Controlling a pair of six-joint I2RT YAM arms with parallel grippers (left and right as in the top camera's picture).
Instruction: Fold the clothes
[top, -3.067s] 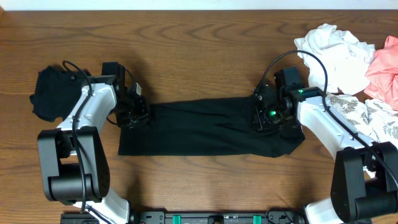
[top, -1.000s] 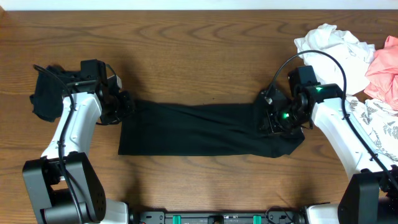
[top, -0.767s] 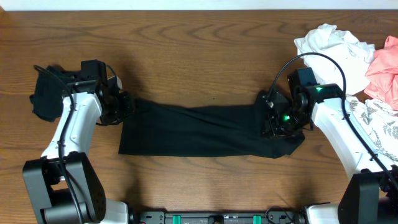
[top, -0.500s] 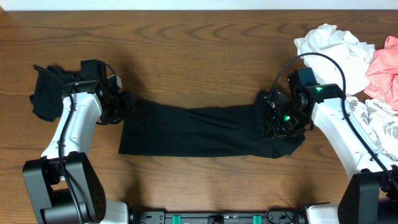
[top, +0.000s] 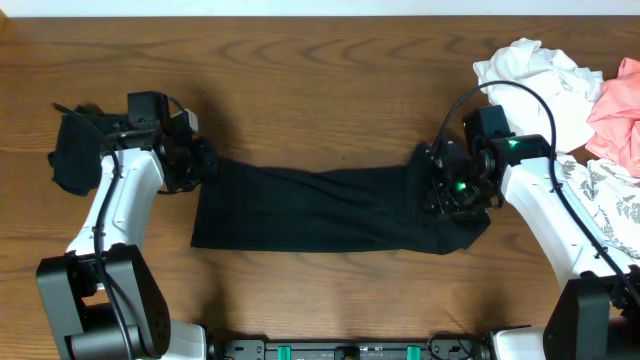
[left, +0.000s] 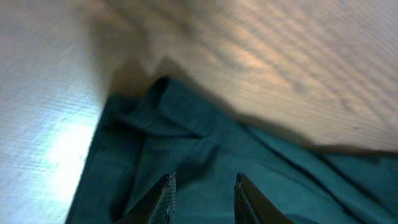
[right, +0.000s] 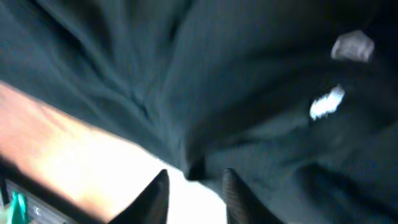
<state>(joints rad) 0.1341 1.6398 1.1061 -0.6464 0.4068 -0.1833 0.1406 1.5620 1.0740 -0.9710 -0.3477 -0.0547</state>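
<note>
Black fabric, a long plain shirt (top: 320, 210), lies flattened in a band across the middle of the brown wooden table (top: 320, 80). Its far-left corner is about where it was moments ago. I judge the stretch done. My left gripper (left: 202, 190), at that corner, has its fingers parted over the cloth, pinching nothing. The right gripper (right: 193, 186), at the shirt's right end near a small white tag (right: 326, 102), has nothing in its narrow gap.
</note>
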